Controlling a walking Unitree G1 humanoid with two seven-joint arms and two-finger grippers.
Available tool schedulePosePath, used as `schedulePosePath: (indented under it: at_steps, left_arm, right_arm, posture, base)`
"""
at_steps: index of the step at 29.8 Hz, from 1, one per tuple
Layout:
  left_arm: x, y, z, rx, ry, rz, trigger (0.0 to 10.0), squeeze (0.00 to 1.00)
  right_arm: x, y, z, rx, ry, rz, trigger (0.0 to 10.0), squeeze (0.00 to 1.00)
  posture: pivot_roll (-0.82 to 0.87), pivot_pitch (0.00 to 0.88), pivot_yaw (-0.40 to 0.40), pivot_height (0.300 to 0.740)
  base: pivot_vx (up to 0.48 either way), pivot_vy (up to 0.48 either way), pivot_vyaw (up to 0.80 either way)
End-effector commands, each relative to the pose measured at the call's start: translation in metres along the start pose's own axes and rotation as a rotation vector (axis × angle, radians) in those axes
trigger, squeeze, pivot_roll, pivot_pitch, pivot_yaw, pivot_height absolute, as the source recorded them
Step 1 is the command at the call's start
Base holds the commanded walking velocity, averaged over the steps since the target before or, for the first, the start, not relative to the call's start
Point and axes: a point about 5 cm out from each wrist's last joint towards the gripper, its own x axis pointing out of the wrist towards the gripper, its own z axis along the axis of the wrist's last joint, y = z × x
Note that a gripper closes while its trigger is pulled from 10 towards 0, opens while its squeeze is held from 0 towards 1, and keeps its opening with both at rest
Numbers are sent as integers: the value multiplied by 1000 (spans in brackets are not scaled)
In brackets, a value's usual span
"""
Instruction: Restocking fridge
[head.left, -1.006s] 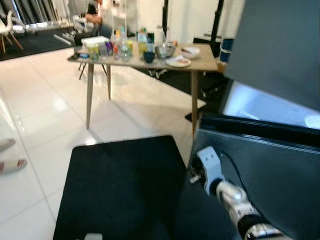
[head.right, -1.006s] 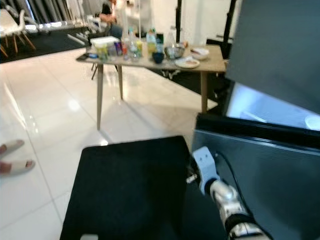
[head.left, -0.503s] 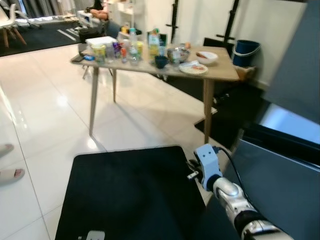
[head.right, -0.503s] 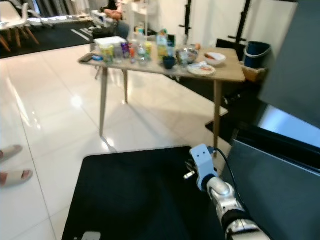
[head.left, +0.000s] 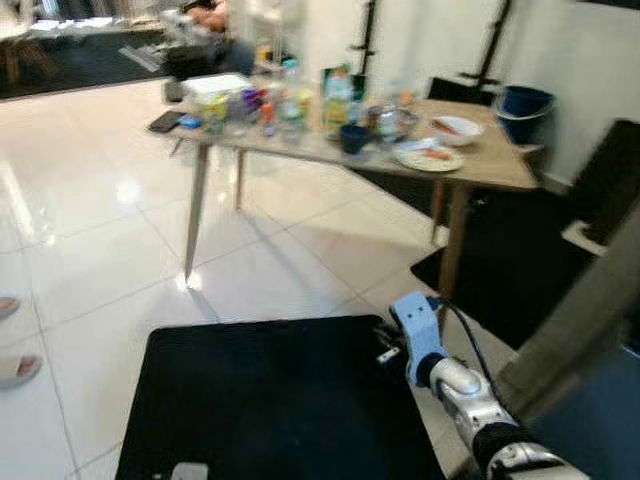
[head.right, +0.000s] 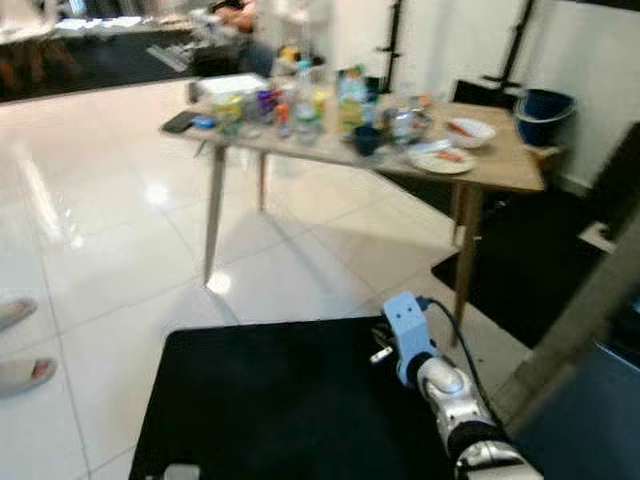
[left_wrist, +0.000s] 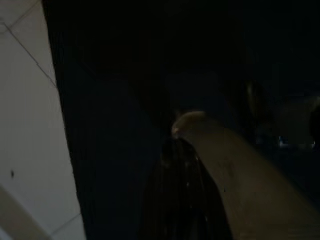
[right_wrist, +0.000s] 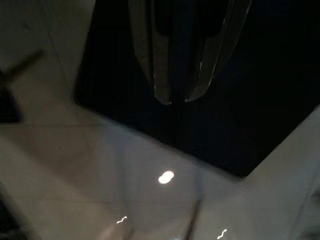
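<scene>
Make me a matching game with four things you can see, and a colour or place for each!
Things:
1. base top
2. bucket
3. plate
4. phone

Colour or place:
A. blue, beyond the table's far end
B. black, part of the robot itself
C. dark, at the table's left end
D. white, near the table's right end

Pairs: 1-B, 2-A, 3-D, 4-C

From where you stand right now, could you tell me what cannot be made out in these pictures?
- Labels of the bottles on the wooden table: blurred, too small.
- Left gripper: left wrist view too dark.
- Fridge: cut off by the picture's edge.
- Plate contents: too small.
</scene>
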Motion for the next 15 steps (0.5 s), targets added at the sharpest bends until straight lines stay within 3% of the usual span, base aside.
schedulePosePath:
  at_steps: [1, 3, 5, 7, 10, 15]
  left_arm:
    - [-3, -4, -21, -6, 79, -18, 10000, 0]
    - [-3, -6, -21, -4, 81, -26, 10000, 0]
    - [-3, -6, -21, -4, 83, -31, 10000, 0]
    - [-3, -6, -21, -4, 84, -31, 10000, 0]
    - [-3, -6, -22, -4, 87, -34, 10000, 0]
    - [-3, -6, -21, -3, 88, -37, 10000, 0]
  right_arm:
    - [-6, 4, -19, 16, 85, 21, 10000, 0]
    - [-17, 7, -49, -16, 257, 37, 10000, 0]
    - [-33, 1, -75, 29, 399, -49, 10000, 0]
    - [-38, -2, -83, 53, 435, -87, 10000, 0]
    - [-59, -8, -106, 118, 540, -195, 10000, 0]
    - [-79, -11, -126, 172, 627, -263, 10000, 0]
  posture:
    - [-62, 0, -36, 740]
    - [-62, 0, -36, 740]
    - [-65, 0, -33, 740]
    - [-65, 0, -33, 740]
    - [-65, 0, -33, 740]
    - [-65, 0, -32, 740]
  base:
    - [0, 0, 0]
    - [0, 0, 0]
    - [0, 0, 0]
    - [0, 0, 0]
    - [0, 0, -781]
    - [0, 0, -781]
